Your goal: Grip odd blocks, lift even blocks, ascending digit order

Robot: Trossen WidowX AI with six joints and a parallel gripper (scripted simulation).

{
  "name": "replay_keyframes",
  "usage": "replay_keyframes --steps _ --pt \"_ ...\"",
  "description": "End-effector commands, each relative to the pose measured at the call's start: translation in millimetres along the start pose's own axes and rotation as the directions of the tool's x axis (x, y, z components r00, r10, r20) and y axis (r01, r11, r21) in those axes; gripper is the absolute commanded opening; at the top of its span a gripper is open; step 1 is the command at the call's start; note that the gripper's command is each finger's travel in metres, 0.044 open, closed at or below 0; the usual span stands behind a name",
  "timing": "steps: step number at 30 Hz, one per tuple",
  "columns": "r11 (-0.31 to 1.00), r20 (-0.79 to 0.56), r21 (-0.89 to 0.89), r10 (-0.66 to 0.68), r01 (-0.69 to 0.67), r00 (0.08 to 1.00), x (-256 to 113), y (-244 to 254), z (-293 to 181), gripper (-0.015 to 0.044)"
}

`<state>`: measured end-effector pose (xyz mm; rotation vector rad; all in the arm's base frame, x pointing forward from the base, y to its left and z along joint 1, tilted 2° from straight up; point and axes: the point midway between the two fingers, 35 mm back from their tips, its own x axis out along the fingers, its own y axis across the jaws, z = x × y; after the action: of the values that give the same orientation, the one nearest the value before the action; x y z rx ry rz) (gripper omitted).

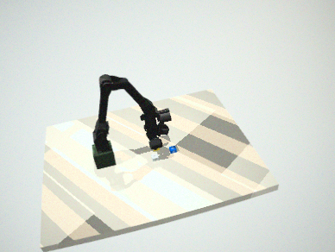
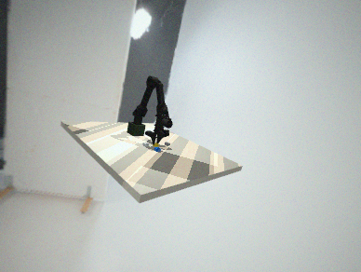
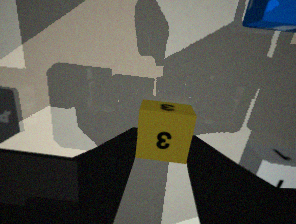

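My gripper (image 3: 162,137) is shut on the yellow block (image 1: 156,149) (image 2: 156,145) (image 3: 165,125), which shows a 3 and sits between the fingertips low at the table; any small gap under it cannot be told. The blue block (image 1: 173,149) (image 2: 157,150) (image 3: 272,16) is at the top right of the wrist view, its digit not readable. The white block (image 1: 155,157) (image 3: 276,172) is at the right, partly hidden by the right finger, with only dark strokes showing. The dark grey block (image 2: 167,144) (image 3: 7,114) is at the left edge of the wrist view, its mark faint, like a 4.
The striped table (image 1: 207,185) (image 2: 140,191) carries the arm's dark green base (image 1: 104,157) (image 2: 136,129). The white block lies close beside the right finger. Shadows of the arm fall around the blocks.
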<state>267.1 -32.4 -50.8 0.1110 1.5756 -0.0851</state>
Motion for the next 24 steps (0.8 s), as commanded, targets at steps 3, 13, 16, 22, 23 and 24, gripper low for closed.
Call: replay_keyframes --steps 3,13,16,22,23,24 --pt "1.0 0.001 0.003 -0.003 0.003 1.0 0.4 -0.4 0.1 0.012" --pt "1.0 0.001 0.003 -0.003 0.003 1.0 0.4 -0.4 0.1 0.0304" --pt "1.0 0.001 0.003 -0.003 0.003 1.0 0.4 -0.4 0.1 0.0383" --pt "1.0 0.001 0.003 -0.003 0.003 1.0 -7.6 -0.4 0.6 0.04" --pt "1.0 0.001 0.003 -0.003 0.003 1.0 -17.6 -0.4 0.9 0.04" --pt "1.0 0.001 0.003 -0.003 0.003 1.0 -27.8 -0.3 0.8 0.04"
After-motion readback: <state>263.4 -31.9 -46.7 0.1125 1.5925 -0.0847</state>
